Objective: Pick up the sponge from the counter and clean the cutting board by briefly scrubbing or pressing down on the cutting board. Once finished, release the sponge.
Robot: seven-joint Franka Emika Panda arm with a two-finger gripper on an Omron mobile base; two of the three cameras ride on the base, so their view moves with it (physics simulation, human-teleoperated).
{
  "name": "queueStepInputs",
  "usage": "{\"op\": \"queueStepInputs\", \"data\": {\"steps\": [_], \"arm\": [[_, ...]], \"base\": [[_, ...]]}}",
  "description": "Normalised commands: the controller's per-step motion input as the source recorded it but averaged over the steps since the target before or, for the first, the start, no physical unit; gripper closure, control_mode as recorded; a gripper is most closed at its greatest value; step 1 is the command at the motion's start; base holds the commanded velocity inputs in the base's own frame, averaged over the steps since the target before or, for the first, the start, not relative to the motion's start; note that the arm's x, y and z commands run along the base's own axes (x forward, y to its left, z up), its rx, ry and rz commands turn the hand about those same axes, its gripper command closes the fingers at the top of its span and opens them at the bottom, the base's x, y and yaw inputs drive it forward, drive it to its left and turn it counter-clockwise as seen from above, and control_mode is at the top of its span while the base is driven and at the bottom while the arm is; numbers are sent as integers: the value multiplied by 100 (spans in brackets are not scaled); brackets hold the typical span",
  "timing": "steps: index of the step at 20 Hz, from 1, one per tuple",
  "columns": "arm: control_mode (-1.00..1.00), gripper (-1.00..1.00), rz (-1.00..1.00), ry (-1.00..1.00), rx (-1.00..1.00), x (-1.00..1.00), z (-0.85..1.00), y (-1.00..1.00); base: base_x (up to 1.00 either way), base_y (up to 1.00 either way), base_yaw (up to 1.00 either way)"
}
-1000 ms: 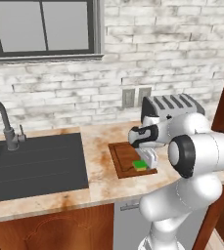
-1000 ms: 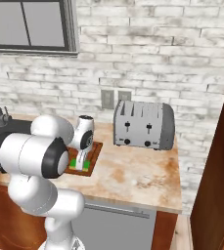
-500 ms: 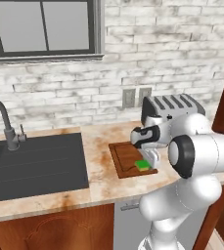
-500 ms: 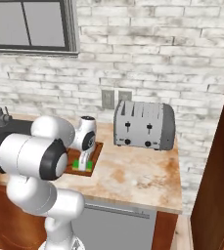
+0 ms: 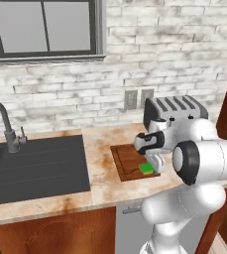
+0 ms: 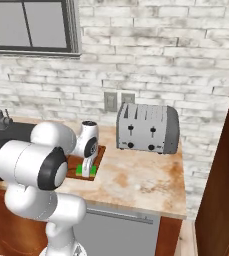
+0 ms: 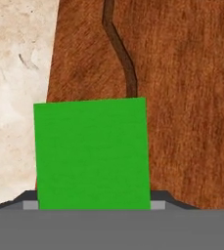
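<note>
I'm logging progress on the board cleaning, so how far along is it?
Done: the sponge is off the counter and sits on the cutting board, at its front corner. In hand: the gripper is down at the sponge, its tips on either side in the hand view, apparently holding it against the board. Left: finishing the scrub, then letting go of the sponge.
</note>
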Motion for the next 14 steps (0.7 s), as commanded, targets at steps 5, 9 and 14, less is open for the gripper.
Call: {"op": "queueStepInputs", "data": {"steps": [5, 9, 14], "arm": [[-100, 100, 0, 0, -1, 39, -12, 3], [-100, 100, 4, 0, 0, 67, -7, 1], [-100, 100, 4, -1, 0, 68, -4, 0]], "base": [[0, 0, 0], [0, 0, 0], [0, 0, 0]]}}
